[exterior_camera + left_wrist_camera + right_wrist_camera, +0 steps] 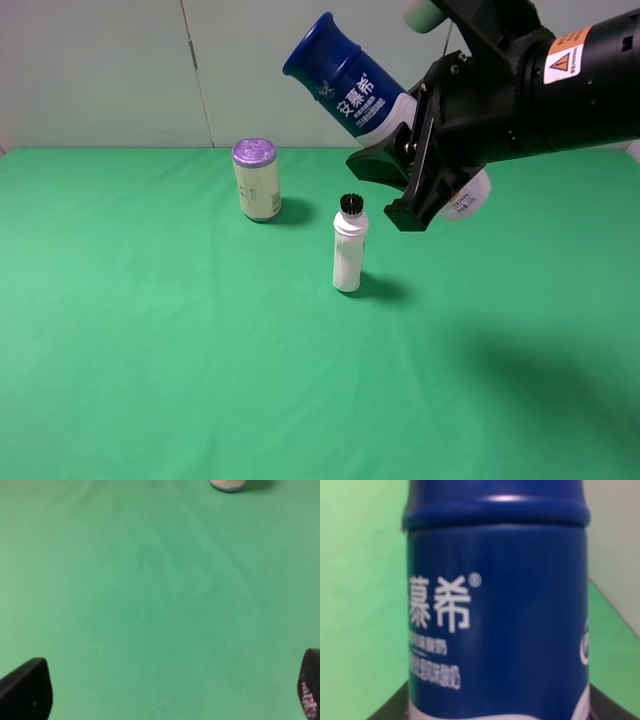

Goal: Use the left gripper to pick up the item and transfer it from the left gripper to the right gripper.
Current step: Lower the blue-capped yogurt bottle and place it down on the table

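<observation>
The item (345, 85), a tall bottle with a blue cap, a dark blue label with white characters and a white lower body, is held tilted high above the table, cap toward the upper left. My right gripper (396, 188), on the bulky black arm with the orange warning sticker, is shut around the bottle's lower body. In the right wrist view the blue label (495, 605) fills the frame. My left gripper (165, 692) is open and empty over bare green cloth, with only its two fingertips (27, 689) showing. It is out of the exterior high view.
A cream can with a purple lid (257, 180) stands at the back of the green table (150, 350). A slim white bottle with a black cap (349, 245) stands upright near the middle, just below the right gripper. A pale object's base (227, 484) shows at the left wrist view's edge.
</observation>
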`<state>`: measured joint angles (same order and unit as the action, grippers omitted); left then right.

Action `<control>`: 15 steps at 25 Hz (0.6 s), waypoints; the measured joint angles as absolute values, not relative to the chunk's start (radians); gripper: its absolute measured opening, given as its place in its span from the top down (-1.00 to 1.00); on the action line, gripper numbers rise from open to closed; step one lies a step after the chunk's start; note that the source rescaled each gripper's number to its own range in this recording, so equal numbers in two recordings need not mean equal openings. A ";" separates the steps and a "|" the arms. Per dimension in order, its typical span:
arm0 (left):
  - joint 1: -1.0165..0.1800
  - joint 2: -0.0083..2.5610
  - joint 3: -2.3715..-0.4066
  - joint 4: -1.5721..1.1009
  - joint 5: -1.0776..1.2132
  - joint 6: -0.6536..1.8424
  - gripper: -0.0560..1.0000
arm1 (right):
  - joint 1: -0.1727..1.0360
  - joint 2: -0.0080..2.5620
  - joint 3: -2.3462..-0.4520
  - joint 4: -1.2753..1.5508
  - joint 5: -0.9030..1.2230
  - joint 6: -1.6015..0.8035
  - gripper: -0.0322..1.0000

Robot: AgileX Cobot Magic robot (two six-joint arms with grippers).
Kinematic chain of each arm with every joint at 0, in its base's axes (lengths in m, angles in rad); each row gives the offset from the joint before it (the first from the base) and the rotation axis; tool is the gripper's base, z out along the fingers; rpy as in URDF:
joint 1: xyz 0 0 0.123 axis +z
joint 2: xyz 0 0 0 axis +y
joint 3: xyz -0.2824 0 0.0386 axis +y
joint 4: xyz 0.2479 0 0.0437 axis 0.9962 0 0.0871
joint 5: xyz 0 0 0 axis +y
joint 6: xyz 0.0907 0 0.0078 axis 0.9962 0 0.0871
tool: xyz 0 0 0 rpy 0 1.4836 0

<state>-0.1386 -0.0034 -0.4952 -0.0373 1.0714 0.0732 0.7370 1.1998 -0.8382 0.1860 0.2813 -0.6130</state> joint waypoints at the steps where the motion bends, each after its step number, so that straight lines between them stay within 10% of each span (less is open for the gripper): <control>1: -0.139 -0.003 -0.495 -0.033 1.069 0.065 -1.00 | 0.737 1.200 -0.838 0.186 0.281 -0.611 0.89; 15: -0.139 -0.003 -0.495 -0.022 1.068 0.052 -1.00 | 0.717 1.200 -0.838 0.127 0.406 -0.422 0.89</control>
